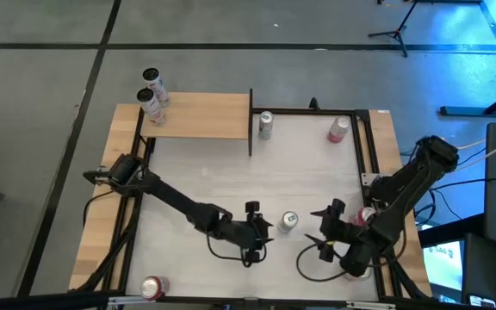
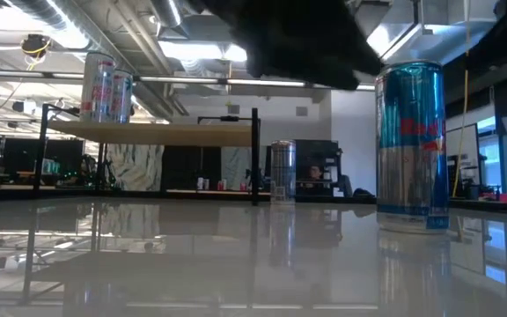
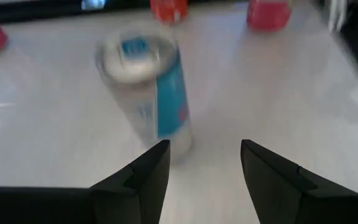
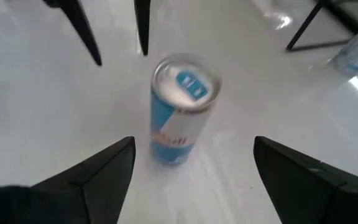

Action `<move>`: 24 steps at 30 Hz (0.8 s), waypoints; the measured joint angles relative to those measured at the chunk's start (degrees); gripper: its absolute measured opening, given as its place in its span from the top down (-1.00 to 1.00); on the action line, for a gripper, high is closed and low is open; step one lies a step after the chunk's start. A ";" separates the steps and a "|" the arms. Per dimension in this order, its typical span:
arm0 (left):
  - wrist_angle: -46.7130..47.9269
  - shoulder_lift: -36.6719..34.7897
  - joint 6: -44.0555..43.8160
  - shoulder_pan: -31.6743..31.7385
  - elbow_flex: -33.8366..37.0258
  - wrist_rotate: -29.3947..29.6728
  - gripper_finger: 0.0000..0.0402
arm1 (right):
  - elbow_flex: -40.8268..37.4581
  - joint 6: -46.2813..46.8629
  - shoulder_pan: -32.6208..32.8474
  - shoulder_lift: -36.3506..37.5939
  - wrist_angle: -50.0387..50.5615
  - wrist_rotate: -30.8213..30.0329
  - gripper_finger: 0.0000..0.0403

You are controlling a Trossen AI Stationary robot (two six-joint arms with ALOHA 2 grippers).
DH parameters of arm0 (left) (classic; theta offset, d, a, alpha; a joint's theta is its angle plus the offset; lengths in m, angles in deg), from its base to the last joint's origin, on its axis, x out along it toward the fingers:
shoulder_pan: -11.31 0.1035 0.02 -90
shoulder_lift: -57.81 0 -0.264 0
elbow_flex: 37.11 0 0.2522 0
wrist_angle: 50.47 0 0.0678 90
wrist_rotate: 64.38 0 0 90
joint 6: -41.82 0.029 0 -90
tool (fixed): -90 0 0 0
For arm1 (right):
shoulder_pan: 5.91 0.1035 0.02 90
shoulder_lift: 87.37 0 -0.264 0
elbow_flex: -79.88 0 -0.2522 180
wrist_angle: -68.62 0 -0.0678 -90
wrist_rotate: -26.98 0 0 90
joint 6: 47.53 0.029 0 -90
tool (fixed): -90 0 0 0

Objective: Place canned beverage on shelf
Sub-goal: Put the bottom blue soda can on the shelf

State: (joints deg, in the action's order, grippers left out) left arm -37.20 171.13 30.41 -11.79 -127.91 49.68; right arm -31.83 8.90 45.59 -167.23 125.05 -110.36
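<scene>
Blue can point(image 1: 288, 221) stands between both arms' spread fingers.

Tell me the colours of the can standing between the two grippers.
Blue and silver with red lettering on the can, clearest in the low view.

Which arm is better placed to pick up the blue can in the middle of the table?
Left, probably. The left gripper sits right beside the blue can, jaws open toward it, and its side is nearer the shelf. The right gripper, also open, faces the can from slightly farther off.
</scene>
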 joint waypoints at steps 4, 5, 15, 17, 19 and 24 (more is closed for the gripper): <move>-5.32 -0.35 1.54 0.91 0.01 0.28 0.06 | 0.00 -2.77 -0.11 0.61 0.35 -4.56 -0.62; -6.46 -0.35 1.56 1.04 0.00 0.24 0.06 | 0.00 -3.37 -0.14 0.64 0.37 -6.14 -0.62; -13.73 -1.22 8.24 1.25 0.04 0.57 0.06 | -0.02 -11.58 -0.15 3.45 -0.30 -18.74 -0.62; -15.84 -1.58 9.77 0.89 0.03 -0.23 0.06 | -0.02 -12.66 -0.14 4.31 -1.20 -19.16 -0.62; -16.39 -2.11 10.90 0.34 0.05 -0.56 0.06 | -0.02 -13.39 -0.15 4.61 -2.47 -19.17 -0.62; -16.93 -2.17 11.89 -0.34 0.03 -0.95 0.01 | -0.07 -13.62 -0.15 4.39 -5.18 -19.26 -0.62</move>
State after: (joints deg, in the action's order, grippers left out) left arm -54.12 168.97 42.29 -12.14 -127.88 48.73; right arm -31.90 -4.72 45.45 -162.83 119.87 -129.62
